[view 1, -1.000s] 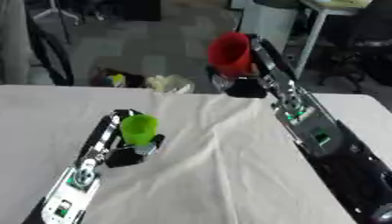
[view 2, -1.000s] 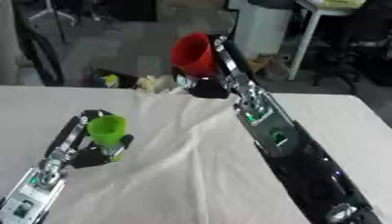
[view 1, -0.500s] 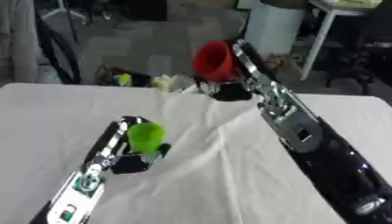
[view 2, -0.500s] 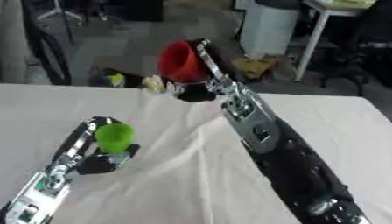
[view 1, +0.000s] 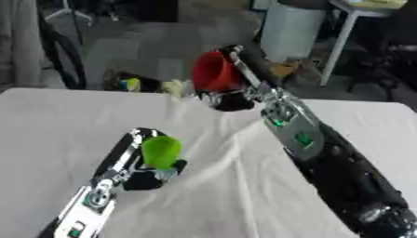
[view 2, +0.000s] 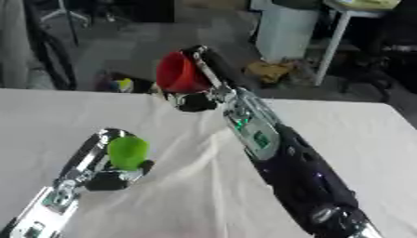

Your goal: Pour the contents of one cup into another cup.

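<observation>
A red cup (view 1: 213,71) is held up above the far side of the table, tipped on its side with its mouth facing left. My right hand (view 1: 234,96) is shut on it, the arm running in from the lower right. A green cup (view 1: 160,151) stands lower and nearer, over the white cloth (view 1: 236,195) left of centre. My left hand (view 1: 146,177) is shut on the green cup from below and behind. The inside of the red cup shows.
The white cloth has raised folds running through the middle. Beyond the far table edge, small objects (view 1: 130,84) lie on the floor. A white bin (view 1: 289,30) and a table leg (view 1: 346,35) stand further back.
The red cup and my right hand have moved left, toward the space above the green cup. The whole picture has shifted, so the camera has also moved. The green cup stays in my left hand.
</observation>
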Controlling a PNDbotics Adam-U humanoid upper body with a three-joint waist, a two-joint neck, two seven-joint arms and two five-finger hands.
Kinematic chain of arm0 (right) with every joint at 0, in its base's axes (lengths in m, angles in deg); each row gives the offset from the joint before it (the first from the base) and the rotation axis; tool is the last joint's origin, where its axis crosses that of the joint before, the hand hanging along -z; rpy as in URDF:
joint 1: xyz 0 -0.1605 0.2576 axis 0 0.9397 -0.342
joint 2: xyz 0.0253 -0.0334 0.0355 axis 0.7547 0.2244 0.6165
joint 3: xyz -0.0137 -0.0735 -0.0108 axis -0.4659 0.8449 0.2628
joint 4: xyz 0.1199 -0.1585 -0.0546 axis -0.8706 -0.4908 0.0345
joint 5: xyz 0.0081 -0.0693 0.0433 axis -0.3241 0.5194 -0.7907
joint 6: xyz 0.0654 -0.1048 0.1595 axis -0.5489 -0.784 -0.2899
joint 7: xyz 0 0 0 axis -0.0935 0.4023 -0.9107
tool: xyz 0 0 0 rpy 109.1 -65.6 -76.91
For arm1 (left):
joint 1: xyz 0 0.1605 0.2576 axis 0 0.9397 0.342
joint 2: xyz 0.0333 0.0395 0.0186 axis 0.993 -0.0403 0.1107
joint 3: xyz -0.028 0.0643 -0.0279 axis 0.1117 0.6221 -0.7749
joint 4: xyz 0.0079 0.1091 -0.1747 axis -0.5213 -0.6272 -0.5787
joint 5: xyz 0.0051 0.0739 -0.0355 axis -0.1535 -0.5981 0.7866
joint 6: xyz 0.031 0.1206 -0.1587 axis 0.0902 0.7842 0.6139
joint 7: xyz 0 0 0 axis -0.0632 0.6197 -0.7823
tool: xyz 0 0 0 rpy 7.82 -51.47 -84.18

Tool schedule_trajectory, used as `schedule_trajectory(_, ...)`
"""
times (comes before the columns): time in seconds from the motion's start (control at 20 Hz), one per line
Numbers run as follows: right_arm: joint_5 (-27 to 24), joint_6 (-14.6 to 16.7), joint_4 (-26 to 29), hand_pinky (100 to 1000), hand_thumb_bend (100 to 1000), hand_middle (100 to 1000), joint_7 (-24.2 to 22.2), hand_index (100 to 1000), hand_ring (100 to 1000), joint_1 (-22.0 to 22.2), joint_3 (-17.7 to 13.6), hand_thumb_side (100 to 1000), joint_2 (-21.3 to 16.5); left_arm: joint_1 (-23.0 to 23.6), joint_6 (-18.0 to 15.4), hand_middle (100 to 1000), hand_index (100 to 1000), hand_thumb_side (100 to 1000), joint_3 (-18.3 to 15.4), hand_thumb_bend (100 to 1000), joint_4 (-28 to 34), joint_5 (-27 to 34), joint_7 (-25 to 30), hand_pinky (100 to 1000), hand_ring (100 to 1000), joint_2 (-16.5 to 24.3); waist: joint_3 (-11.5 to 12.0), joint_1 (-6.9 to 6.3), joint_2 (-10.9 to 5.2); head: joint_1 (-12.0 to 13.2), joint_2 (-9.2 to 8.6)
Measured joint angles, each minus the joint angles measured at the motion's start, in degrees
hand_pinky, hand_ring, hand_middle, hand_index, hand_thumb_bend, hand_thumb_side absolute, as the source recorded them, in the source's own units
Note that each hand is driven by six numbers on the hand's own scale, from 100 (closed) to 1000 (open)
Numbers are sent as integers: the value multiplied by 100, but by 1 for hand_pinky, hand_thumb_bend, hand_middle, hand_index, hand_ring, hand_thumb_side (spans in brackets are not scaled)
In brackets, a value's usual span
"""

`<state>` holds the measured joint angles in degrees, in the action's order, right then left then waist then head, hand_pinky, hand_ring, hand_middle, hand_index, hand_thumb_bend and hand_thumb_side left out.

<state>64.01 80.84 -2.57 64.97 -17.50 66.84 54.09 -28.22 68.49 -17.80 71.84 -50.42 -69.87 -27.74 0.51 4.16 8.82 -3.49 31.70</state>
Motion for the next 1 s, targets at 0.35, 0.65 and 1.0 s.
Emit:
schedule_trajectory(0.35,678,58,-36,477,100,444,-15,599,363,-52,59,100,190,0,-98,325,568,236,17,242,-62,-93,-97,100,230,-47,-17,26,0,-19,0)
schedule_trajectory(0.65,961,32,5,481,100,447,-43,599,367,-52,164,100,311,0,-158,337,569,237,17,236,-143,-202,-167,100,230,-95,-57,53,0,-23,0)
schedule_trajectory(1.0,1372,92,294,486,100,452,-80,597,372,-49,329,100,341,0,-167,341,569,235,-5,238,-203,-249,-211,100,230,-136,-85,58,0,-23,0)
